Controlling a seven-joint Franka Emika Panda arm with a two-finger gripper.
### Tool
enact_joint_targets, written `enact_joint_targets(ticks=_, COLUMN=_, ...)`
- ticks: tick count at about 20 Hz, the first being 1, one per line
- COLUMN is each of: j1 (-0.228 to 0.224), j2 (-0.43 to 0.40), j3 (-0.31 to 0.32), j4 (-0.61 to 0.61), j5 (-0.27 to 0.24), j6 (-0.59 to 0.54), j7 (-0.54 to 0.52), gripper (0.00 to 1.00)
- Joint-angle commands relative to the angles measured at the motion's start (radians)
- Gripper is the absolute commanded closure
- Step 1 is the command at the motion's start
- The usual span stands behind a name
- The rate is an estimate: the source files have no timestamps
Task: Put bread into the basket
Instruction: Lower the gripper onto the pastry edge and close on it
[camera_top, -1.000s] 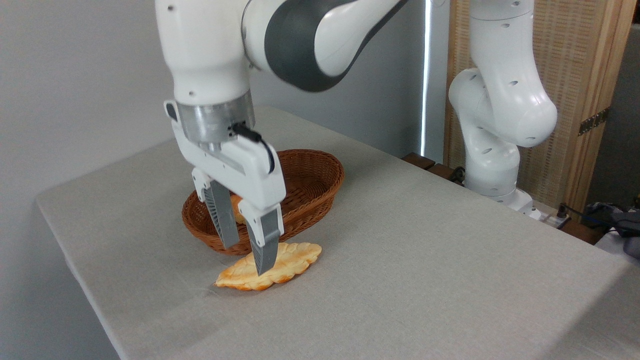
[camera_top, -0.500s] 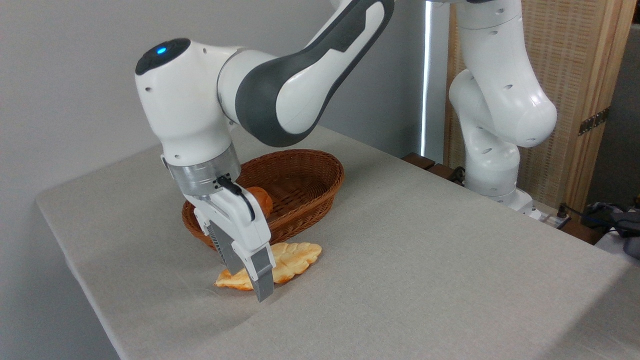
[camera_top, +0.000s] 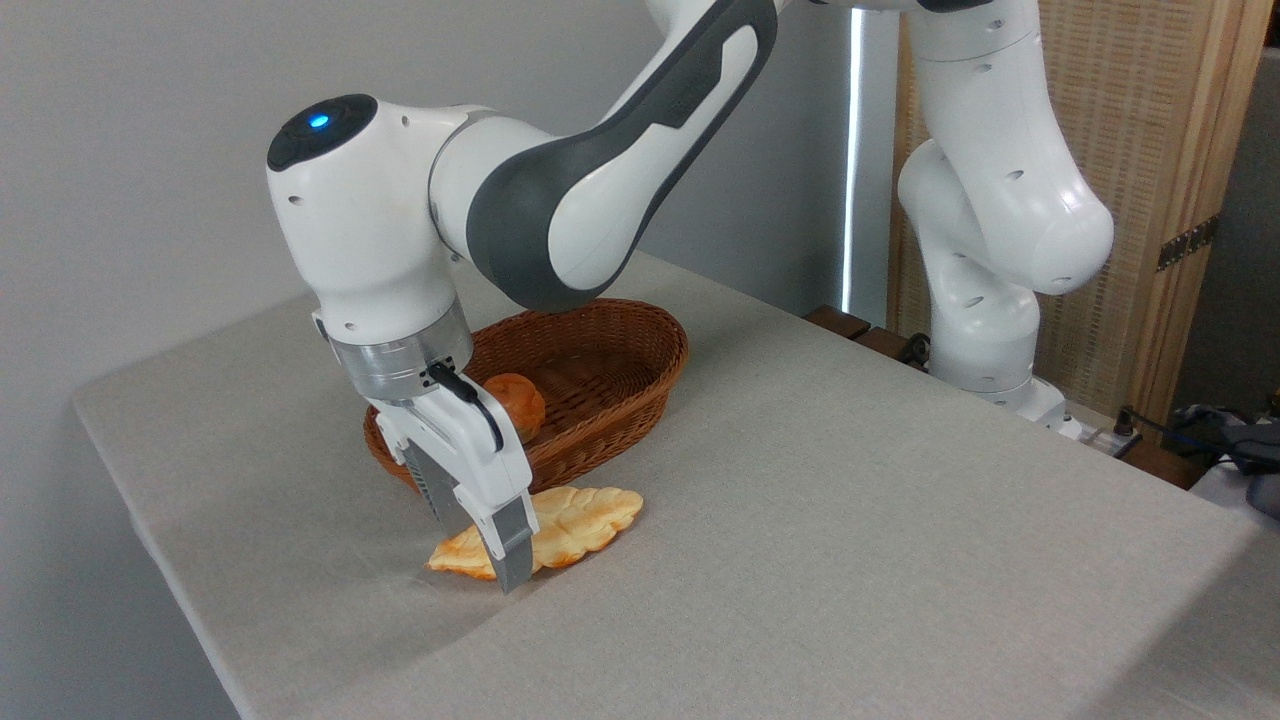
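straddling the leaf-shaped bread (camera_top: 560, 523) on the grey tablecloth (camera_top: 850, 520), the gripper (camera_top: 490, 545) has one finger before it and one behind; whether they pinch it i cannot tell. just behind sits the wicker basket (camera_top: 620, 385), holding a small bun (camera_top: 517, 403).

The basket (camera_top: 610, 370) is woven wicker, the desk (camera_top: 850, 520) matt grey cloth. The bread (camera_top: 580, 520) looks lumpy and glazed. The arm (camera_top: 560, 190) is glossy plastic.

A plain grey wall (camera_top: 140, 150) stands behind the cloth-covered table (camera_top: 850, 520); a woven wooden screen (camera_top: 1150, 150) stands right, beside what seems a bright window slit (camera_top: 853, 150).
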Motion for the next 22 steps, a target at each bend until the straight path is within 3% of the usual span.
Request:
enact_joint_targets(ticks=1, j1=0.002, j2=-0.001, j3=0.001, j4=0.001, j5=-0.055, j6=0.017, j7=0.010, gripper=0.00)
enact_joint_targets(ticks=10, j1=0.002, j2=0.030, j3=-0.001, j4=-0.001, j5=-0.042, j6=0.017, j7=0.018, gripper=0.00)
enact_joint_targets(ticks=11, j1=0.002, j2=0.030, j3=0.001, j4=-0.002, j5=-0.042, j6=0.017, j7=0.018, gripper=0.04)
enact_joint_targets(ticks=12, j1=0.002, j2=0.030, j3=-0.001, j4=-0.002, j5=-0.042, j6=0.017, j7=0.019, gripper=0.18)
enact_joint_targets(ticks=14, j1=0.005, j2=0.030, j3=-0.001, j4=-0.002, j5=-0.044, j6=0.017, j7=0.052, gripper=0.57)
enact_joint_targets(ticks=15, j1=0.007, j2=0.030, j3=-0.001, j4=-0.002, j5=-0.044, j6=0.015, j7=0.058, gripper=0.69)
enact_joint_targets(ticks=16, j1=0.008, j2=0.030, j3=-0.001, j4=-0.004, j5=-0.044, j6=0.017, j7=0.058, gripper=0.73)
enact_joint_targets(ticks=22, j1=0.008, j2=0.030, j3=-0.001, j4=-0.004, j5=-0.047, j6=0.017, j7=0.061, gripper=0.73)
